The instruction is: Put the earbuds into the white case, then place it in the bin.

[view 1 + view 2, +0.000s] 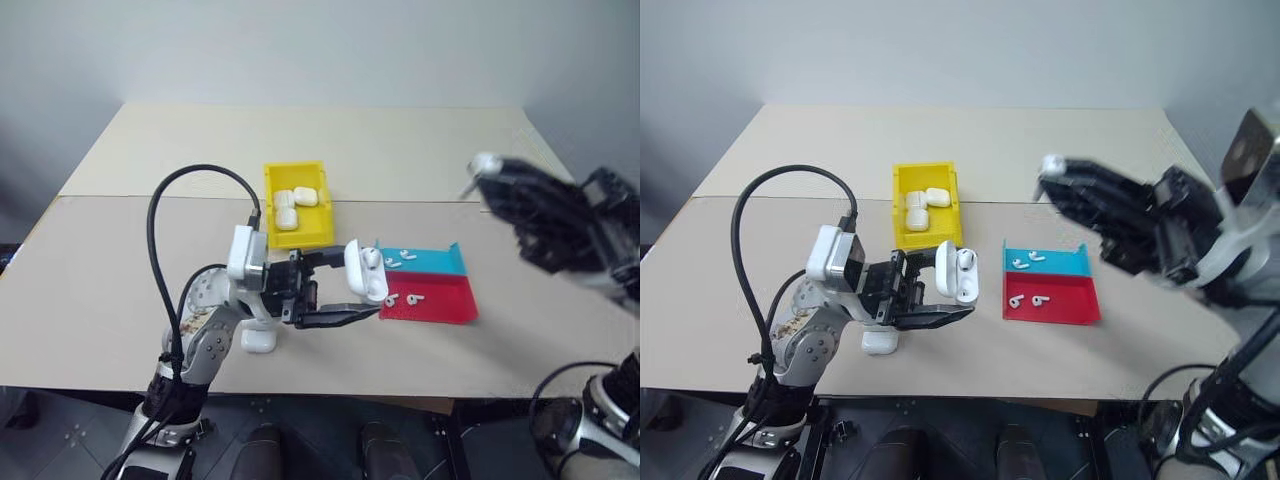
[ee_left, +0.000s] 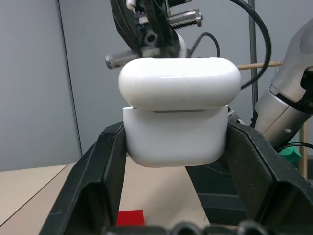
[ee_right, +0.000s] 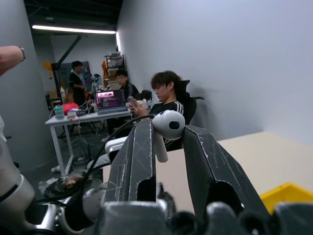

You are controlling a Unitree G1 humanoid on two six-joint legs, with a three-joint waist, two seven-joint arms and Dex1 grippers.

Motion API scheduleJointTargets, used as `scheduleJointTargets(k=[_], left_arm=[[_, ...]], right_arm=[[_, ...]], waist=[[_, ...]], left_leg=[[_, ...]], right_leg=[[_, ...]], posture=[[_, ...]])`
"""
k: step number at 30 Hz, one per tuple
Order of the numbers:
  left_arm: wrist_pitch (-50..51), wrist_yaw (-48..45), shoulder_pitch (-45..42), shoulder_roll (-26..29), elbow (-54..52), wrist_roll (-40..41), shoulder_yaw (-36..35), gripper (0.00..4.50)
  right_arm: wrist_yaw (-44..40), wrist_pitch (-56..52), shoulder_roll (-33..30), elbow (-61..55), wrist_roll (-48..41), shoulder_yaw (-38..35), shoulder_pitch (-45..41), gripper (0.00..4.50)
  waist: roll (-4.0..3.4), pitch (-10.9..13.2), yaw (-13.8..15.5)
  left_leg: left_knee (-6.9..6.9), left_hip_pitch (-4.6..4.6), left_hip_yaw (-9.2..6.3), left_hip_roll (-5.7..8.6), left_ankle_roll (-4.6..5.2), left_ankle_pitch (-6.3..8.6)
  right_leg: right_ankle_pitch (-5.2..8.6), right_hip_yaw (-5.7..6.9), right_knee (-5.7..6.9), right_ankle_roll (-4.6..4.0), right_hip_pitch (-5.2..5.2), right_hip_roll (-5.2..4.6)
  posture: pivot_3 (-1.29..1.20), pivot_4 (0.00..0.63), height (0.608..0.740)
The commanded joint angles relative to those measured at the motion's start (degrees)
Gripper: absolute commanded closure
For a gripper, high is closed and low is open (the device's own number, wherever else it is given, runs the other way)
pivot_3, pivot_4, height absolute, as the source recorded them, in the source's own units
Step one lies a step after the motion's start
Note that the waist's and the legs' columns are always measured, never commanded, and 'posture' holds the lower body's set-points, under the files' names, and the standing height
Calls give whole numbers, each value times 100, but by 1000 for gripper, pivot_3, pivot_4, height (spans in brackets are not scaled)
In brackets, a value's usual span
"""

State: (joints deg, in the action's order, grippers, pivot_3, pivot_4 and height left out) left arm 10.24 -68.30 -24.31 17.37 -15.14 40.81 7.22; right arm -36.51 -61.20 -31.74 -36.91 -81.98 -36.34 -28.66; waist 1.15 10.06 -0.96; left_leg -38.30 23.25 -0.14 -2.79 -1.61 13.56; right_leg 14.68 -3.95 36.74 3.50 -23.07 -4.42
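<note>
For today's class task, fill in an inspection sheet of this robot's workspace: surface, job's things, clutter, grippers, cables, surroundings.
Surface: beige table, two boards meeting at a seam.
Job's things: open white case with one earbud seated; another earbud in the right gripper; yellow bin holding three closed cases; four loose earbuds in the teal-and-red tray.
Clutter: two spare closed cases on the table under the left arm.
Grippers: left gripper shut on the white case; right gripper shut on the earbud, raised above the table.
Cables: black cable looping over the left arm.
Surroundings: grey wall; people at a desk with a laptop.
</note>
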Motion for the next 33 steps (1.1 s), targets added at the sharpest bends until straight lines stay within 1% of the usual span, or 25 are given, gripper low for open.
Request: scheduleJointTargets(k=[1,6,13,16,25,33], left_arm=[[-68,-37,-139,-111,-9,36,1,1747],[-103,-107,-185,-154,106,-4,-34,1747],[-183,-96,-179,-199,169,-55,-74,1747],[-267,-135,-144,-202,182,-96,-78,1747],[-339,-130,-152,-184,238,-185,-58,1747],[-433,-168,-163,-242,334,-246,-38,1747]], right_arm=[[749,528,-223,-341,-710,262,221,3848],[1082,762,-717,-280,-1075,784,375,3848],[917,990,-1036,-309,-1007,1342,619,3848],[850,1066,-1096,-383,-789,1545,750,3848],[664,1301,-1258,-502,-514,1772,1063,3848],[510,1462,-1277,-576,-199,1895,1280,3848]], waist=[[0,0,-7],[0,0,-16],[1,0,7],[1,0,5],[2,0,10],[2,0,11]], left_leg=[[0,-1,0,0,0,0],[0,-1,-1,-1,1,0],[0,2,-1,0,1,1],[0,2,-1,0,2,1],[0,2,-2,0,1,1],[0,2,-1,0,2,1]], right_leg=[[0,0,0,0,0,0],[1,-1,-2,1,-1,2],[1,0,-7,2,-1,2],[2,0,-6,2,-1,2],[2,0,-7,2,-1,2],[2,0,-8,2,-1,2]], posture=[[0,150,740],[0,150,740],[0,150,740],[0,150,740],[0,150,740],[0,150,740]])
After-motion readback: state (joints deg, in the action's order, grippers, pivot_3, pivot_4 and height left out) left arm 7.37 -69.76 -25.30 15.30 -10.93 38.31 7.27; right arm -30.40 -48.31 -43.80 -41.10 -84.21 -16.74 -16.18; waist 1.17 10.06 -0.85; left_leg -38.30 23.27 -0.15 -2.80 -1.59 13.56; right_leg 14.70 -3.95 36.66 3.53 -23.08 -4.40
